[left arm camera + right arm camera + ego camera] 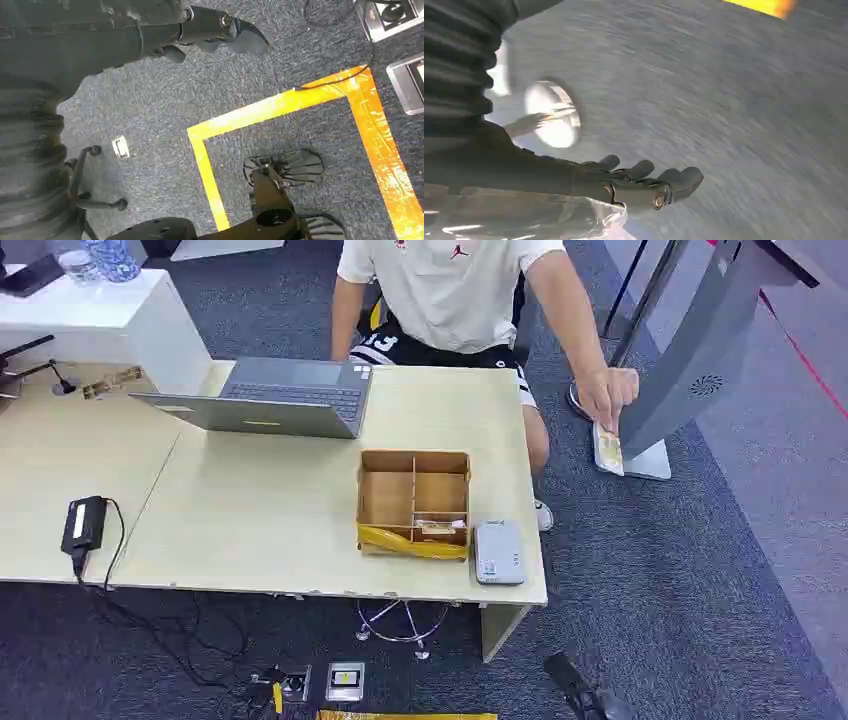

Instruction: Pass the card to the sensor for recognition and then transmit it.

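Across the head view stretches the pale wooden desk (250,510), and we go down in size from there. At twelve o'clock sits a person in a white shirt (450,285), one arm reaching out to three o'clock, where the person's hand (608,395) holds a card (608,450) out in the air in front of the foot of a grey slanted kiosk (690,360). That card looks pale, cream to yellowish, with a faint print too small to read. An open grey laptop (280,398) sits at eleven o'clock on the desk. Dead centre stands a brown cardboard divider box (414,502) with yellow tape along its near edge, and just beside it at four o'clock lies the small grey card reader (499,551), flat on the desktop. A black power adapter (84,523) rests at nine o'clock. Down by the carpet, the left hand (220,32) hangs with fingers extended, only slightly bent, holding nothing. Blurred, the right hand (644,185) shows fingers extended and nothing held.
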Controlling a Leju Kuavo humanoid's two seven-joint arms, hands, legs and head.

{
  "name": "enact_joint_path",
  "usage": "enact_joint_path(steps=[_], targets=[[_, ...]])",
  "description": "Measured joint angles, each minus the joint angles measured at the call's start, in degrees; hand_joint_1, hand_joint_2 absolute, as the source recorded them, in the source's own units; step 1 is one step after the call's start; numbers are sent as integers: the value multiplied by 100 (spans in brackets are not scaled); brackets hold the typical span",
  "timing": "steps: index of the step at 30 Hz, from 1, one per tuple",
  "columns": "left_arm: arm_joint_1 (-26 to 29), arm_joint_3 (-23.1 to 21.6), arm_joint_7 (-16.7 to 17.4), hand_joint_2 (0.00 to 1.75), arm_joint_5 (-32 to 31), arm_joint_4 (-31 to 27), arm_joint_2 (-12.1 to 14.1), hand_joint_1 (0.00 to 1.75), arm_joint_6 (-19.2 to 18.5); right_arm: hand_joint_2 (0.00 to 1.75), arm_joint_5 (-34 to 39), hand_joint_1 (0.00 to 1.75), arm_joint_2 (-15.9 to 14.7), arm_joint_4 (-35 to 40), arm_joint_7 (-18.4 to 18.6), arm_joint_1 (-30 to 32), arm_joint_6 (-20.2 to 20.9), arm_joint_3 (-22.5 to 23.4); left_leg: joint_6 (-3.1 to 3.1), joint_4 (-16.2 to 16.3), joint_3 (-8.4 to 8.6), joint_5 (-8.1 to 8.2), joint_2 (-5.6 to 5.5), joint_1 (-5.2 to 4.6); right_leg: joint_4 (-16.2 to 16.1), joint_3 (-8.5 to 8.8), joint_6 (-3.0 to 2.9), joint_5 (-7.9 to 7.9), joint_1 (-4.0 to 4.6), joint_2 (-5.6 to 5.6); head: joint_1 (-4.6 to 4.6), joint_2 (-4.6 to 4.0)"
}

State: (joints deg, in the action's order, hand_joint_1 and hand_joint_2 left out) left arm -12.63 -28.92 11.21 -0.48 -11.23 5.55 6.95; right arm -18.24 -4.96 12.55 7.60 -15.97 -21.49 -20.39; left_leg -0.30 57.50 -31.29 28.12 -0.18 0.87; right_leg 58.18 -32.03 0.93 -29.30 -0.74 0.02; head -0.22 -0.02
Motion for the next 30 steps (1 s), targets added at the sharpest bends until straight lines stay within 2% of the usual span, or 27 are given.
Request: enact_joint_path(steps=[1,4,8,13,15,16,18,22,26,30], targets=[[25,0,-44,175,15,2,7,0,31,175,148,0,-46,24,-236,-88,-146,61,0,0,1,0,0,-1,0,-2,1,1,-1,2,-4,0],[61,9,-103,175,37,4,11,0,59,175,286,0,-153,57,-450,-309,-282,199,0,1,4,-1,0,-1,-1,0,4,3,-1,0,0,2],[104,26,-179,175,39,4,17,0,94,175,478,0,-251,190,-1181,-501,-740,373,2,1,0,-2,-1,-1,1,-2,2,6,-1,-1,-4,0],[161,35,-522,175,22,4,31,0,122,175,609,0,-531,572,-2180,-1055,-1127,721,5,2,-1,-9,0,-3,2,-3,5,12,-3,2,-4,2],[193,33,-627,175,6,7,33,0,127,175,553,0,-622,810,-2383,-1260,-1195,802,9,2,-4,-14,-1,-5,3,-3,5,15,-6,-1,-4,2],[208,33,-667,175,6,7,35,0,127,175,454,0,-693,1048,-2412,-1412,-1212,844,11,2,-6,-17,-1,-5,9,-2,5,16,-6,-2,0,2],[212,31,-721,175,0,7,42,0,127,175,175,0,-821,1647,-2174,-1663,-1197,896,12,4,-4,-19,-4,-6,9,-3,5,16,-7,-6,0,0],[212,24,-754,175,-31,7,54,0,127,175,-237,0,-911,2519,-2019,-1870,-1201,979,9,4,-2,-21,-8,-6,11,-4,5,16,-7,-8,-2,0],[212,22,-758,175,-57,7,55,0,124,175,-482,0,-951,3152,-2019,-1913,-1210,1036,8,3,-6,-22,-11,-6,18,-5,3,18,-7,-10,-2,2],[195,20,-824,175,-83,7,57,0,124,175,-922,0,-931,4152,-2123,-2012,-1195,1038,8,3,-3,-22,-9,-7,21,-9,2,18,-9,-4,-2,2]])
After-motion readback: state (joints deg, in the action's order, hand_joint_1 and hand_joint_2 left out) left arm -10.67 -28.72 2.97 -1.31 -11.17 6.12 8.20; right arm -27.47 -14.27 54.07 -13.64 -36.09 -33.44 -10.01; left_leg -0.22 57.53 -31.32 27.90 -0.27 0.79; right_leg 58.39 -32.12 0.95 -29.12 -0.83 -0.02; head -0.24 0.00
